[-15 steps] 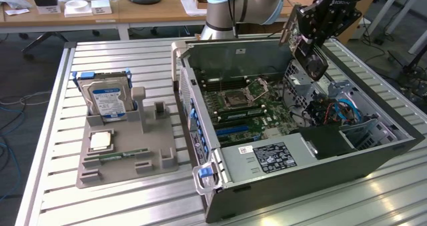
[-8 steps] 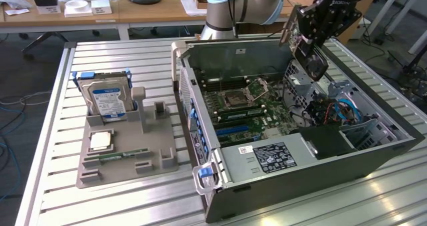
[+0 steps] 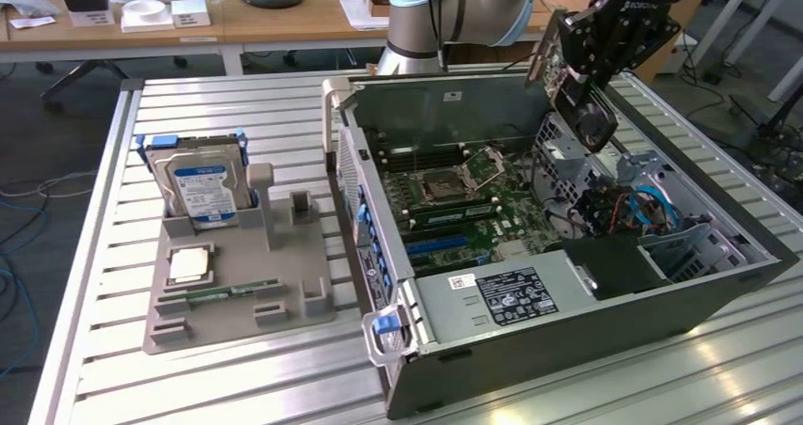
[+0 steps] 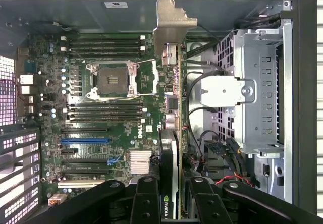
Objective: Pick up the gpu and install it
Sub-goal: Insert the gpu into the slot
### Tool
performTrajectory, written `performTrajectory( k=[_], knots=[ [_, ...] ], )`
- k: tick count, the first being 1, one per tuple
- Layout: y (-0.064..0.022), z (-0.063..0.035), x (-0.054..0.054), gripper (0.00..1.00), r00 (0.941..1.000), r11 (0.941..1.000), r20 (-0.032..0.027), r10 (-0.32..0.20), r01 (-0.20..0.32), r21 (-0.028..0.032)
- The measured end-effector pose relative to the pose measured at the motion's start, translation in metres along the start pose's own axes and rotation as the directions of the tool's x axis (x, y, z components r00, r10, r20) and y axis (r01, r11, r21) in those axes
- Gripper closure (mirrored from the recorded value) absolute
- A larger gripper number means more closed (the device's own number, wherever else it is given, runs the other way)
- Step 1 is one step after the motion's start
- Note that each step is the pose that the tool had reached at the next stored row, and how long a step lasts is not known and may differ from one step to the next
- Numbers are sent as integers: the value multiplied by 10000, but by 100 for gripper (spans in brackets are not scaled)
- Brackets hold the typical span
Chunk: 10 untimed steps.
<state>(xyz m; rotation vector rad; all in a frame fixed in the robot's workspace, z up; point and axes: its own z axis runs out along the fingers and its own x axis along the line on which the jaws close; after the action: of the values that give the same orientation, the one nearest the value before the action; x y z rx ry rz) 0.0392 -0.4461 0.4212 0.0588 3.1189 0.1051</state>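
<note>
The gpu [image 3: 588,110] hangs on edge above the open computer case [image 3: 565,350], over its far right side in the exterior view. My gripper [image 3: 600,54] is shut on the card's upper part. In the wrist view the gpu [image 4: 171,148] is edge-on, with its black cooler near my gripper [image 4: 171,206] and its silver bracket [image 4: 169,24] at the far end. My fingers [image 4: 146,199] clamp it from both sides. Below lies the green motherboard [image 4: 101,108] with a blue slot [image 4: 83,141]. The card is not touching the board.
A grey holder tray [image 3: 239,303] on the exterior view's left carries a hard drive [image 3: 201,185], a processor [image 3: 188,263] and a RAM stick [image 3: 232,293]. Inside the case are a silver drive cage [image 4: 257,93], loose cables [image 4: 222,158] and a power supply [image 3: 502,298].
</note>
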Motion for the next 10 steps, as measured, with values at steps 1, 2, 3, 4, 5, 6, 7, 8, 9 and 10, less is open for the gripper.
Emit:
performTrajectory(
  k=[1, 2, 3, 4, 5, 6, 7, 8, 9, 10],
  knots=[
    [0, 0, 0, 73, 10000, 10000, 0, 0, 0, 0],
    [0, 0, 0, 73, 10000, 10000, -1, 0, 0, 0],
    [0, 0, 0, 73, 10000, 10000, 0, 0, 0, 0],
    [0, 0, 0, 73, 10000, 10000, 0, 0, 0, 1],
    [0, 0, 0, 73, 10000, 10000, 0, 0, 0, 0],
    [0, 0, 0, 73, 10000, 10000, 0, 0, 0, 1],
    [0, 0, 0, 73, 10000, 10000, 0, 0, 0, 0],
    [0, 0, 0, 73, 10000, 10000, -1, 0, 0, 0],
    [0, 0, 0, 73, 10000, 10000, 0, 1, -1, 0],
    [0, 0, 0, 73, 10000, 10000, 0, 0, 0, 0]
  ],
)
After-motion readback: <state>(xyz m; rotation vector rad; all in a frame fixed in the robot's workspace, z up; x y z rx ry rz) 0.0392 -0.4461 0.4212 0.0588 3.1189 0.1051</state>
